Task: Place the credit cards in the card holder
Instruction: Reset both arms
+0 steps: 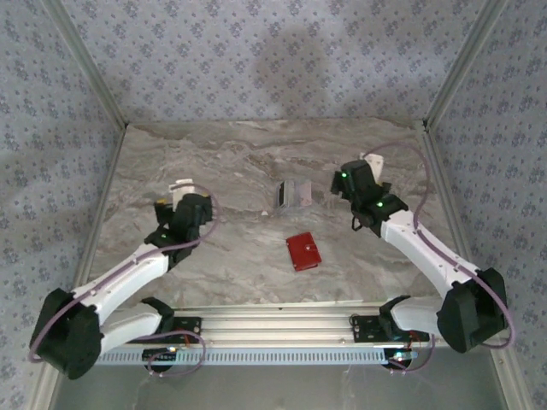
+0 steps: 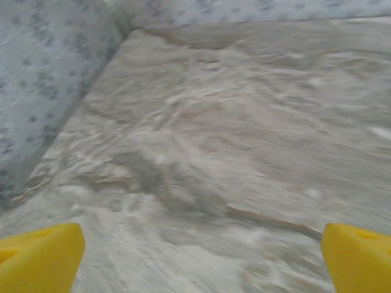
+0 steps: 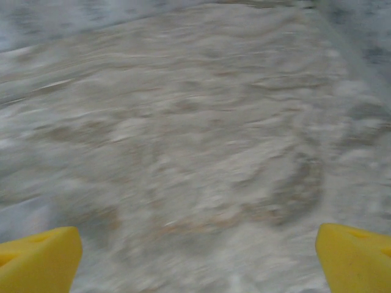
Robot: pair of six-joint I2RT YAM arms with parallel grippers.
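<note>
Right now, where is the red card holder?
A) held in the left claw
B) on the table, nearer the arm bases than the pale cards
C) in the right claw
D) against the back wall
B: the red card holder lies on the table, on the near side of the pale cards, ungripped.

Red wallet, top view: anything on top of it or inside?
Nothing lies on the wallet; it sits on the table with only its red cover showing. It looks folded shut, so its inside is hidden. Pale cards lie apart, beyond it.
</note>
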